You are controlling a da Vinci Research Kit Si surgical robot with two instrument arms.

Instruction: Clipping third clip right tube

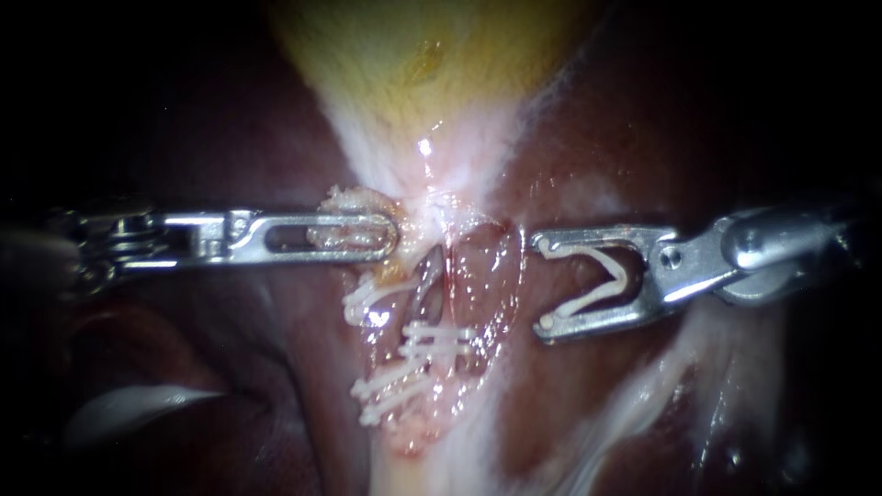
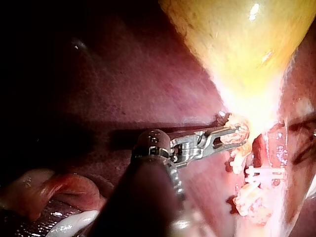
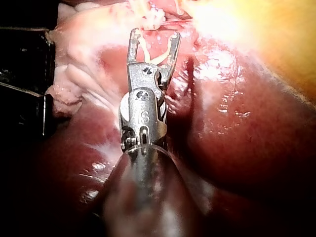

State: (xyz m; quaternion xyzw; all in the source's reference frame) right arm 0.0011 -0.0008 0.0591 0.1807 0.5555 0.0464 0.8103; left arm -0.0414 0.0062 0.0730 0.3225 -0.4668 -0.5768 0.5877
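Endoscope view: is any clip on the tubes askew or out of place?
Somewhat. The lowest clips lie slanted, while the clips just above lie level. The open clip held in the right instrument touches no tube yet; that seems normal.

Your left instrument (image 1: 390,234) comes in from the left and ends just below the gallbladder (image 1: 413,55), which fills the top centre with the liver (image 1: 211,129) on either side of it. A lump of tissue (image 1: 347,198) sits inside its pincer, touched from both sides. Your right instrument (image 1: 542,285) comes in from the right, a little lower than the left one. A loaded clip (image 1: 602,276) sits within its pincer, touching both halves. That pincer stands just right of the tubes (image 1: 459,276), apart from them. Between the two tips and lower down, the placed clips (image 1: 432,340) lie across the tubes, one below another.
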